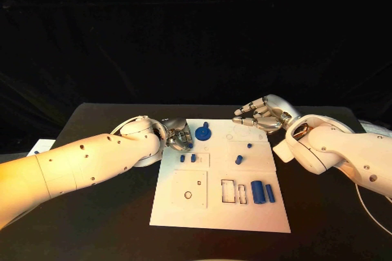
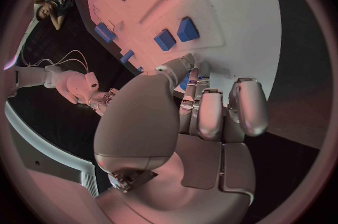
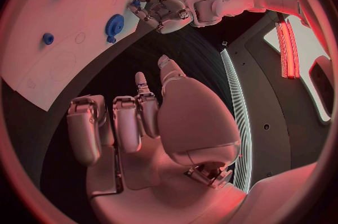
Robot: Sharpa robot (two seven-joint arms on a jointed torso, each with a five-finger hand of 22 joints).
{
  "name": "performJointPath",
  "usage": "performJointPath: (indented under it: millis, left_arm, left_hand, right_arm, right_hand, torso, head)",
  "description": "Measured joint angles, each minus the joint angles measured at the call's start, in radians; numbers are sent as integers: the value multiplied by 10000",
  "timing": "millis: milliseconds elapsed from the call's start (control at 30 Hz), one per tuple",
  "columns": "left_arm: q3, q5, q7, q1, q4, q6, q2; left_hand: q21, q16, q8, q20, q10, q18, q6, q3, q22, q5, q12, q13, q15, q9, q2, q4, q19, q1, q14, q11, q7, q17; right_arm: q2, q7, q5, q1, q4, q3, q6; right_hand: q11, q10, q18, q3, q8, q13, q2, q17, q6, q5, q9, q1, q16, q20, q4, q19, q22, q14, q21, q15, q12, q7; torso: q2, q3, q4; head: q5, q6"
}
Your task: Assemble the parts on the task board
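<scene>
From the head view, the white board (image 1: pixel 220 210) lies in the middle of the black desk (image 1: pixel 106 227). The left hand (image 1: pixel 175 136) sits at the board's far left edge, fingers curled beside a blue gear (image 1: pixel 203 133); whether it grips anything I cannot tell. The right hand (image 1: pixel 260 116) hovers past the far right corner, fingers curled on nothing.

In the left wrist view, the left hand (image 2: pixel 204 117) reaches over the board (image 2: pixel 232 4) near two small blue blocks (image 2: pixel 176 35).

In the right wrist view, the right hand (image 3: pixel 134 122) hangs off the board (image 3: pixel 70 38), well apart from the gear (image 3: pixel 114 23).

No writing is readable.
</scene>
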Motion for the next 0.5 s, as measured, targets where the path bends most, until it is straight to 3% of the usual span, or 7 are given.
performJointPath:
  millis: [267, 333, 400, 433, 500]
  left_arm:
    - [6, 1, -3, 6, 17, -1, -31]
    - [8, 1, -3, 7, 24, -4, -46]
    - [10, 2, -3, 8, 32, -10, -76]
    - [12, 3, -3, 9, 35, -14, -97]
    - [14, 3, -3, 11, 41, -23, -147]
  left_hand:
    - [-195, 0, 0, 107, -177, 0, -454, 47, -23, 1, -36, -24, 123, -207, -93, -5, -36, -93, -15, 102, 96, -66]
    - [-233, 0, 0, 110, -224, 0, -584, 54, -57, 1, -36, -24, 123, -271, -92, 2, -39, -91, -15, 148, 145, -96]
    - [-314, 0, 0, 143, -299, 0, -739, 54, -109, 1, -35, -21, 123, -339, -92, 2, -71, -92, -15, 151, 160, -118]
    - [-370, 0, 0, 159, -333, 0, -806, 54, -140, 1, -36, -27, 141, -377, -126, 2, -88, -126, -33, 184, 197, -133]
    - [-399, 0, 0, 178, -410, 1, -913, 54, -177, 1, -36, -32, 158, -412, -130, 2, -107, -130, -50, 179, 196, -150]
  right_arm:
    - [-9, -12, 0, 0, -43, 0, 29]
    - [-9, -29, -4, 0, -85, 0, 57]
    - [-10, -58, -35, -1, -161, 0, 103]
    - [-10, -77, -60, -1, -198, 0, 133]
    - [-10, -121, -144, -1, -266, 0, 198]
  right_hand:
    - [-39, -219, 0, -16, 0, 57, 1, 7, 0, 0, -1, 1, -291, 0, -16, 0, -1, 0, -69, 0, -685, 0]
    - [-69, -986, 157, -56, 0, -135, 23, 7, -1, 0, 12, 24, -818, -5, -19, 0, -1, -22, -189, -21, -2409, -1]
    - [-84, -2123, 156, -85, -52, -1881, 173, -346, -65, 0, 19, 174, -1399, -79, 0, 3, -1, -33, -311, -78, -5146, -29]
    - [13, -2777, 157, -83, -52, -3022, 204, -800, -107, 0, 20, 205, -1825, -133, 2, -21, -2, -33, -384, -78, -6912, -42]
    - [5, -3328, 157, -12, -52, -3886, 257, -1274, -108, 60, 38, 368, -2256, -169, 59, -50, -2, -33, -465, -77, -8068, -43]
  torso:
    - [-1, -5, 0]
    - [-2, -4, 0]
    - [-3, -10, 0]
    - [-4, -11, 1]
    - [-7, -11, 3]
  head:
    - [-3, 12]
    - [-12, 14]
    - [-18, 15]
    - [-21, 15]
    - [-22, 16]
